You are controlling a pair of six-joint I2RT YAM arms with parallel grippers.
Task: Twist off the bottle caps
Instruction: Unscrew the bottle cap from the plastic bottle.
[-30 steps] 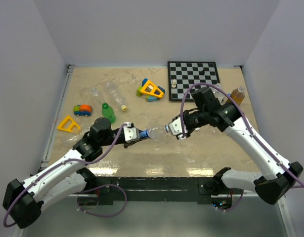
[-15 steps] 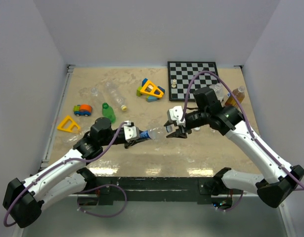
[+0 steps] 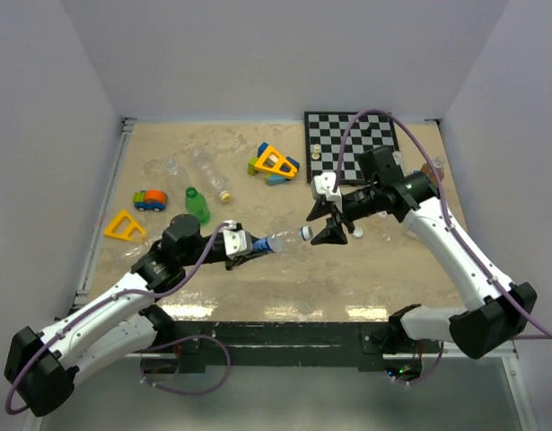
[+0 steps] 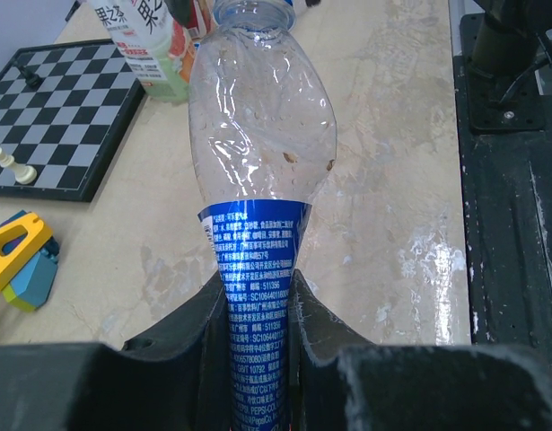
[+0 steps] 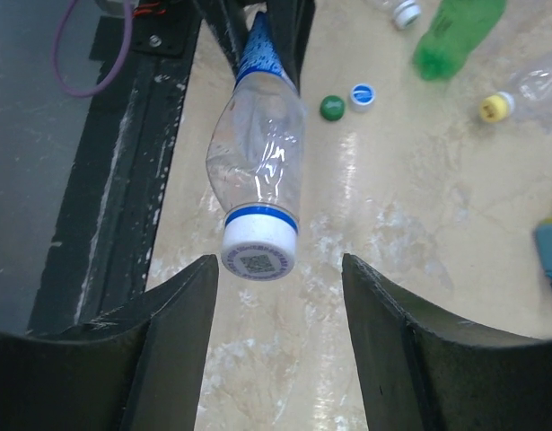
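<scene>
Now my right gripper point(image 3: 322, 224) has its jaws partly open, close to the white cap point(image 5: 258, 241). My left gripper point(image 3: 244, 244) stays clenched on the one clear bottle point(image 4: 258, 135), that cap still on. Two loose ones lie nearby: a green cap point(image 5: 331, 108) and a blue cap point(image 5: 362, 93).

Your left gripper point(image 4: 256, 301) has both dark fingers point(image 4: 190, 328) pressed against the blue-labelled lower part of a clear bottle point(image 4: 262, 135); the bottle points away from you, dented, its neck meeting the top edge. To its left lies a chessboard point(image 4: 60, 117) with pale chess pieces point(image 4: 22, 173) near its edge; a yellow and blue toy block point(image 4: 20, 256) sits just below the board; a labelled drink bottle point(image 4: 150, 45) stands beyond, on the marbled table point(image 4: 383, 180).
</scene>
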